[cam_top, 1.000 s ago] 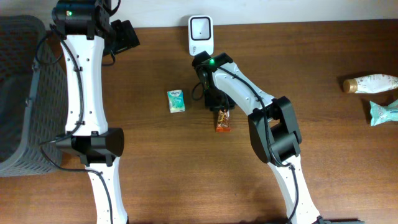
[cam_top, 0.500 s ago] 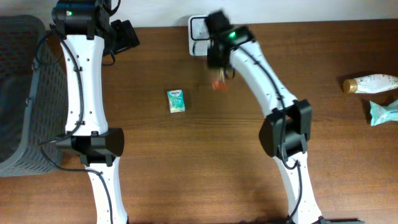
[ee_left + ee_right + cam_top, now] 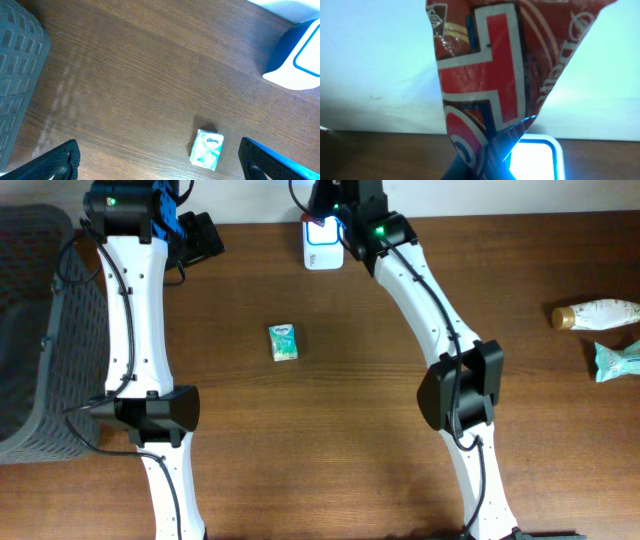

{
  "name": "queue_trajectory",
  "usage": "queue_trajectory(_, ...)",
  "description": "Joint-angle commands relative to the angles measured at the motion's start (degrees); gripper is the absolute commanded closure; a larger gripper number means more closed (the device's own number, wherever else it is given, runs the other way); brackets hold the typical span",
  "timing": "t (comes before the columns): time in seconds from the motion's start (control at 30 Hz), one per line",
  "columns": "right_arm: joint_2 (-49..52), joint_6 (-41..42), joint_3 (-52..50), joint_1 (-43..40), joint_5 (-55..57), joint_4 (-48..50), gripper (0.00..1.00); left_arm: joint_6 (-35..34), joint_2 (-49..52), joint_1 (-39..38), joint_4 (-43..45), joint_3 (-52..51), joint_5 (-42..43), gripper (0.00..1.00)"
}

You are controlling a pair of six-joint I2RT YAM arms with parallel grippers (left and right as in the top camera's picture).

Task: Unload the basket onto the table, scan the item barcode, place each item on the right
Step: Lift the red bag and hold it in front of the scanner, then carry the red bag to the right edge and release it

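Note:
The item is a red snack wrapper (image 3: 490, 75) with white and gold print. It fills the middle of the right wrist view, pinched at its lower end by my right gripper (image 3: 485, 172), which is shut on it. Just behind and below it glows the white scanner (image 3: 536, 159), its window lit bright blue. From overhead, my right gripper (image 3: 333, 208) hangs over the scanner (image 3: 322, 252) at the table's back edge, and a red bit of the item shows at its tip. At the back left my left gripper (image 3: 197, 236) is open and holds nothing, its fingers (image 3: 59, 161) wide apart.
A small teal tissue pack (image 3: 284, 342) lies left of centre, in view of the left wrist camera. A grey basket (image 3: 30, 330) stands at the left edge. A bottle (image 3: 597, 313) and a teal packet (image 3: 620, 360) lie at the far right.
My right gripper closed on the item at the table's middle, lifted it and carried it back to the scanner. The left arm has not moved.

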Motion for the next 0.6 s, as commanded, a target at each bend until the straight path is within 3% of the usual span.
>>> queue_trajectory(0.0,3.9,0.5,-0.3,0.3,-0.6,0.8,0.96,0.1,-0.3,0.0,-0.1,0.2,-0.7,0.01)
queue_trajectory(0.17,4.6,0.4,-0.3,0.1,2.1,-0.1,0.96,0.1,-0.3,0.0,-0.1,0.2,-0.7,0.01)
queue_trajectory(0.4,0.5,0.5,-0.2,-4.3,4.7,-9.3,0.96,0.1,-0.3,0.0,-0.1,0.2,-0.7,0.01)
queue_trajectory(0.57,-6.0,0.9,-0.2,-11.5,23.0,-25.6,0.96,0.1,-0.3,0.0,-0.1,0.2,-0.7,0.01)
